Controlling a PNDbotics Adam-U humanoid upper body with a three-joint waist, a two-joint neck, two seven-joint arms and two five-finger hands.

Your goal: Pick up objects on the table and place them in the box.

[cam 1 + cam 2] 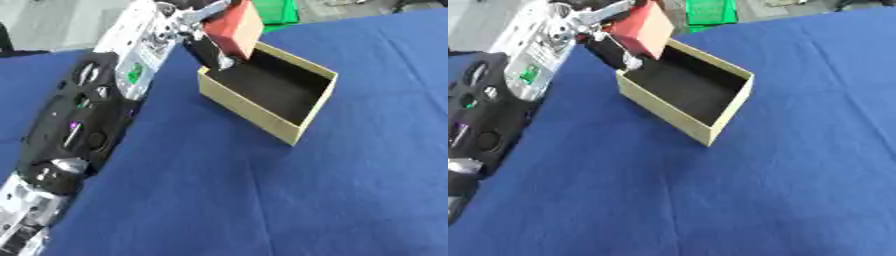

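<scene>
Left hand (pixel 203 30) curled round red block (pixel 236 27), held over box's (pixel 262 112) far-left corner, tilted, lower edge abt level w/ rim. Box sits twd table's (pixel 262 200) far edge, a little right of mid, set askew; dark inside, looks empty. Right hand nowhere in either view.

Risks, as judged: block not fully over the opening, partly above the left wall. Letting go here could catch the rim, tip outward, drop onto cloth beside box. Tilt adds to that. Fingers close to the wall too; lowering could nudge the light box along the cloth.

Views: left eye shows more of the forearm, down to bottom-left corner. Right eye cuts arm at left edge, shows more bare cloth right of box. Otherwise same.
</scene>
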